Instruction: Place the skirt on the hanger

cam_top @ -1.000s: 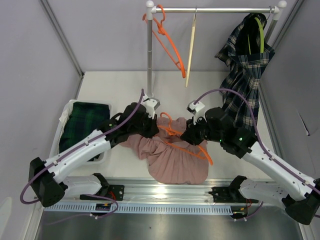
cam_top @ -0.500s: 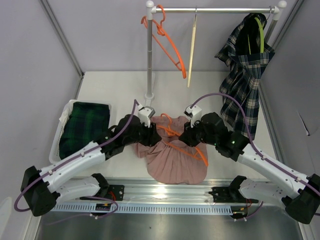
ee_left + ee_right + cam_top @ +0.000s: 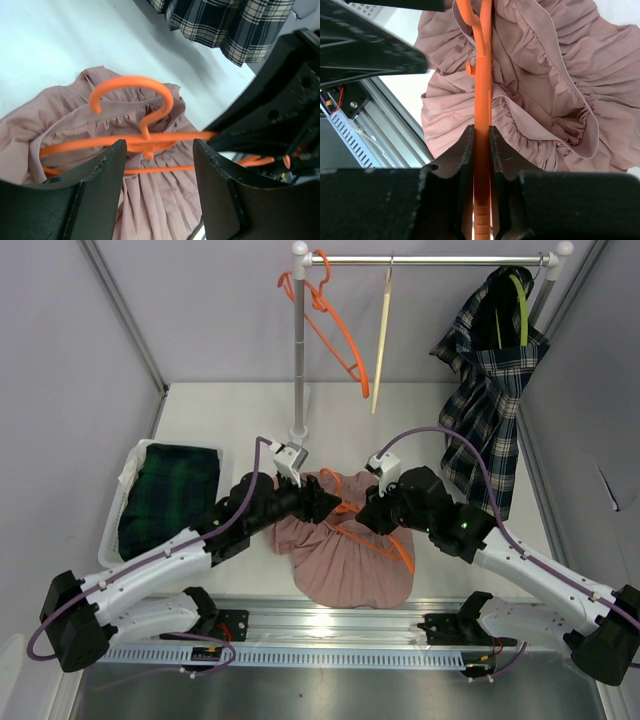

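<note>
The pink skirt (image 3: 350,565) lies bunched on the table (image 3: 230,410) between the two arms, with the orange hanger (image 3: 165,135) held up above it and one end seemingly tucked under the waistband. The right gripper (image 3: 481,132) is closed tight on one arm of the hanger; the left gripper (image 3: 159,150) hovers just above the hook end with its jaws well apart and nothing between them. With only one side held, the main risk is that the hanger pivots or twists in the right grip when moved, so the waistband slides off instead of seating. Loose folds could also snag on the left fingers if they come down without a clear bite on the band. The two wrists are very near each other, so a careless reach could knock them together. Open table lies behind the skirt toward the rack post (image 3: 298,360); the basket (image 3: 128,472) crowds the left arm's side, the hanging plaid garment (image 3: 485,380) the right, and the hem sits near the front edge
</note>
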Motion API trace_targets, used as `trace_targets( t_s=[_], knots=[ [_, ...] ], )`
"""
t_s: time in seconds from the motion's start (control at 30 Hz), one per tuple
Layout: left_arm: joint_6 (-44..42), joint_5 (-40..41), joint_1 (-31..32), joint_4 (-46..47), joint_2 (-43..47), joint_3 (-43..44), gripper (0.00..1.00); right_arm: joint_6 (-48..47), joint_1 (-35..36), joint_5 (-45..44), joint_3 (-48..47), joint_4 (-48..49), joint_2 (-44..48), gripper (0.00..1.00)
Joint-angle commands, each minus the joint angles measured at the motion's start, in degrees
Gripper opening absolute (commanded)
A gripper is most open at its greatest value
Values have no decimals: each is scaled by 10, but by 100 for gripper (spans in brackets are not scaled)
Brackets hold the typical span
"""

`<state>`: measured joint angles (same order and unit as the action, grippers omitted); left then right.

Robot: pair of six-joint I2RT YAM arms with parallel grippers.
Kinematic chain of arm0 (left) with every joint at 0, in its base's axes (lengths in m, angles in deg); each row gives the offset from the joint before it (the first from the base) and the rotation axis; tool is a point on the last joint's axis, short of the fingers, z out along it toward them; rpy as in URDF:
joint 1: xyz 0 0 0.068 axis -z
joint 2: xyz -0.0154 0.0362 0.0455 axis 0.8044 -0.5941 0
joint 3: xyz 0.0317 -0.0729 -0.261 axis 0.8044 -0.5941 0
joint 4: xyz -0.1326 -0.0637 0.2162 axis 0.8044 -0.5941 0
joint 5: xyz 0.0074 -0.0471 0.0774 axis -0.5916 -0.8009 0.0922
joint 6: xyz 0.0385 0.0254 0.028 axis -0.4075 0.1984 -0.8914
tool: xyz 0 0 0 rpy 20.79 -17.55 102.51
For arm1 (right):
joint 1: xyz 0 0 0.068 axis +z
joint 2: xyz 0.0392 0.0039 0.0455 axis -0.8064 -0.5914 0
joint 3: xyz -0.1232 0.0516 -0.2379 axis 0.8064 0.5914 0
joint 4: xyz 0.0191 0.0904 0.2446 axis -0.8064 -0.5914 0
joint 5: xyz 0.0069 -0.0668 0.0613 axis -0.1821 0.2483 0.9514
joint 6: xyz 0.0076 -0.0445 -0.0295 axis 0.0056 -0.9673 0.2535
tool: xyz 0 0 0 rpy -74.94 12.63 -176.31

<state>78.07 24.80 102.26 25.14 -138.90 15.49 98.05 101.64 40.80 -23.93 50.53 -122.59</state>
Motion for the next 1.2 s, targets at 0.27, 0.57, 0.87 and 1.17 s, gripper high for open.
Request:
trace_targets(
  t_s=[0.27, 0.57, 0.87, 1.17],
  knots=[
    [12, 47, 4, 103, -73, 17, 61, -8, 4, -11, -18, 14, -8, 0],
    [28, 35, 4, 145, -98, 2, 46, -9, 5, -15, -21, 15, -11, 0],
    [32, 34, 4, 139, -99, 1, 16, -9, 4, -36, -28, 6, -13, 0],
    [18, 66, 4, 107, -96, 7, 0, 41, 4, -122, -49, -59, 15, 52]
  ],
)
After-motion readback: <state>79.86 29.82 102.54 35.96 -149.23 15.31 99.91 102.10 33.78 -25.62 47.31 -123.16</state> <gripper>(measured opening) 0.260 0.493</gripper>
